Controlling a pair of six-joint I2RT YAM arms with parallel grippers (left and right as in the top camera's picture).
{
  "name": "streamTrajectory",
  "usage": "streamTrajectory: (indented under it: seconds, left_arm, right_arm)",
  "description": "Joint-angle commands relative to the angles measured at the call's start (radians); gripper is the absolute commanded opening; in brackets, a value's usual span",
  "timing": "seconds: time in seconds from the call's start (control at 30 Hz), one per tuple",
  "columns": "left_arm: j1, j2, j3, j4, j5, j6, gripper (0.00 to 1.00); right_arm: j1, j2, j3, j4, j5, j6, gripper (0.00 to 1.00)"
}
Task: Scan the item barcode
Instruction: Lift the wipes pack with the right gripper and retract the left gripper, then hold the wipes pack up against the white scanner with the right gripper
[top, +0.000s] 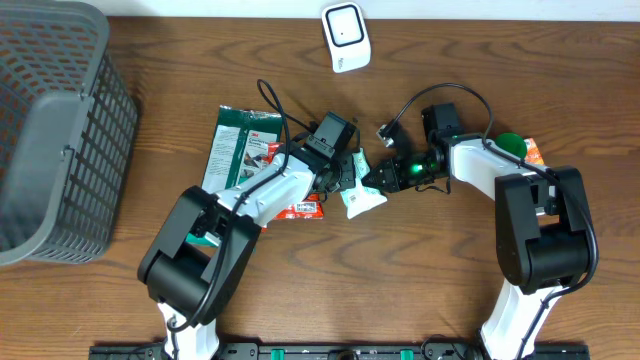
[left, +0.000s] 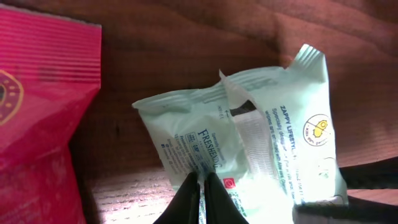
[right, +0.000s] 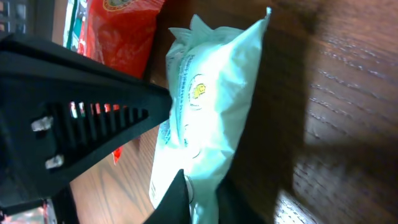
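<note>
Pale mint crinkly plastic sachet (top: 362, 200): centre of brown wooden table (top: 420, 290), beside red snack packet (left: 37, 112). Left gripper (left: 200, 182): jaws pinched closed on sachet edge. Right gripper (right: 189, 196): closed, clamping opposite edge.

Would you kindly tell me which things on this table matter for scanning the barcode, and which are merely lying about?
For the job:
- pouch, pinched by the left fingers and the right fingers
- white scanner

Lying about:
- red packet
- green packet
- grey basket
- green-and-orange item by the right arm
</note>
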Motion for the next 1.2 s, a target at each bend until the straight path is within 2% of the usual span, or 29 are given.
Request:
streamTrajectory:
  seconds: [0.0, 0.07, 0.23, 0.27, 0.53, 0.67, 0.73, 0.9, 1.0, 1.07, 1.17]
  left_arm:
    - [-0.002, -0.066, -0.001, 0.006, -0.01, 0.032, 0.1]
    - [0.002, -0.095, -0.001, 0.005, -0.01, 0.056, 0.15]
    - [0.022, -0.192, -0.001, -0.003, -0.01, 0.059, 0.17]
    - [0.037, -0.235, -0.001, -0.022, -0.01, 0.058, 0.22]
    - [0.194, -0.406, -0.001, -0.23, -0.035, 0.059, 0.3]
    - [0.303, -0.447, -0.001, -0.337, -0.133, 0.059, 0.44]
    - [0.352, -0.447, -0.001, -0.373, -0.14, 0.063, 0.54]
    - [0.448, -0.445, -0.001, -0.428, -0.142, 0.117, 0.58]
    - [0.501, -0.445, -0.001, -0.447, -0.195, 0.122, 0.61]
    - [0.533, -0.445, -0.001, -0.468, -0.212, 0.122, 0.71]
    - [0.563, -0.445, -0.001, -0.5, -0.212, 0.122, 0.8]
  right_arm:
    - [0.015, 0.019, -0.007, 0.004, -0.015, -0.009, 0.05]
    - [0.015, 0.019, -0.007, 0.009, -0.015, -0.009, 0.05]
    - [0.015, 0.018, -0.007, 0.013, -0.014, -0.009, 0.01]
    - [0.015, 0.014, -0.006, 0.011, -0.007, -0.008, 0.01]
    - [0.016, -0.081, -0.005, -0.039, 0.122, -0.008, 0.01]
    - [0.022, -0.142, -0.005, -0.079, 0.231, -0.008, 0.01]
    - [0.033, -0.169, -0.005, -0.095, 0.296, -0.008, 0.01]
    - [0.071, -0.196, -0.005, -0.101, 0.361, -0.009, 0.01]
    - [0.105, -0.198, -0.005, -0.096, 0.408, -0.009, 0.01]
    - [0.126, -0.199, -0.005, -0.092, 0.43, -0.009, 0.01]
    - [0.138, -0.204, -0.005, -0.089, 0.431, -0.008, 0.01]
